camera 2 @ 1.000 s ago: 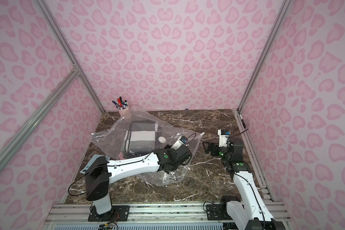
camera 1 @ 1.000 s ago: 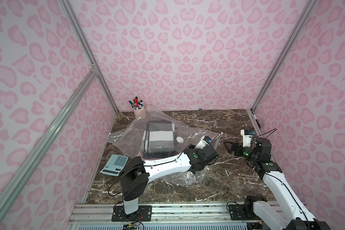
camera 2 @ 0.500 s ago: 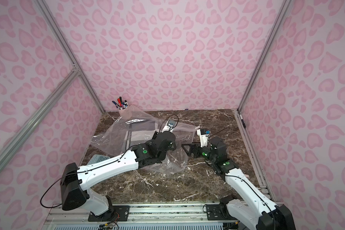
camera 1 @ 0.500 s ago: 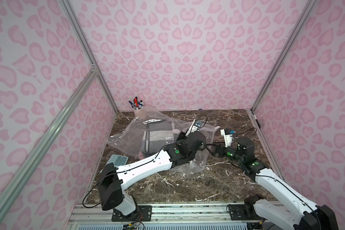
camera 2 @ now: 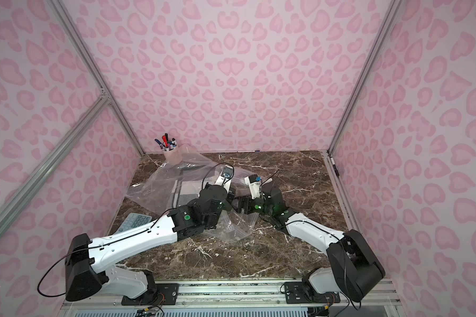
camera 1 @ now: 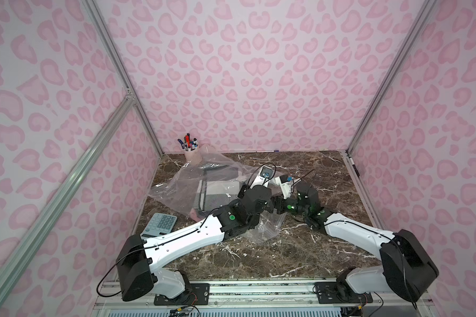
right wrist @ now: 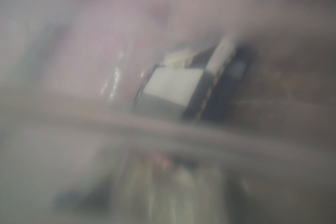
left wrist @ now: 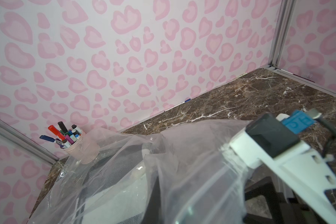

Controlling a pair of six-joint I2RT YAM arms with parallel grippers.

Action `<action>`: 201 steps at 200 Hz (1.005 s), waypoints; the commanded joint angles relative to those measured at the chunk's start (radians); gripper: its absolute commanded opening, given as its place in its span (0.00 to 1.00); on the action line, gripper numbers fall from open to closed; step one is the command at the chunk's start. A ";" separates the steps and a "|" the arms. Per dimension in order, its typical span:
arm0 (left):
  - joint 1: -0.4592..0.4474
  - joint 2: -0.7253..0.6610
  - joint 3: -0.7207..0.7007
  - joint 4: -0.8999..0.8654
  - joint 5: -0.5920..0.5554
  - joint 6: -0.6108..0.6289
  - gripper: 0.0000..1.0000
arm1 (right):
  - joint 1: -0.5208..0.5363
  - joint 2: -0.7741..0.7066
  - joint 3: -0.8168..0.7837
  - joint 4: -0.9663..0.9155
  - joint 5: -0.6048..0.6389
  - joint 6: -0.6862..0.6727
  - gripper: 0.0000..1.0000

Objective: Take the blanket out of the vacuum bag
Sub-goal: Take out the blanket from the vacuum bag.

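Clear plastic is what my left claw (camera 1: 245,192) is pinched shut on: a fold of the vacuum bag (camera 1: 176,189), held up off the brown worktop (camera 1: 300,247). One corner of the bag touches the pen cup (camera 1: 193,155). The grey and white blanket (camera 1: 215,192) lies inside the bag, near the pen cup. My right claw (camera 1: 276,204) is just beside the left one, farther from the pen cup. It is apart.

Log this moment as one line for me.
left claw: shut on vacuum bag | right claw: near bag edge, open | blanket: inside bag
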State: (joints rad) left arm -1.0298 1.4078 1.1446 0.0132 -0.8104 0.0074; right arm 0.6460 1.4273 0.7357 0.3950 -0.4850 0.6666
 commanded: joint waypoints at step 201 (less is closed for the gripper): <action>0.002 -0.137 -0.192 0.111 -0.007 -0.010 0.04 | 0.056 0.594 0.243 0.443 -0.107 0.115 0.75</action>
State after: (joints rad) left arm -1.0286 1.2736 0.9485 0.0879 -0.8173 0.0040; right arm 0.7033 2.0052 0.9684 0.8040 -0.5816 0.7555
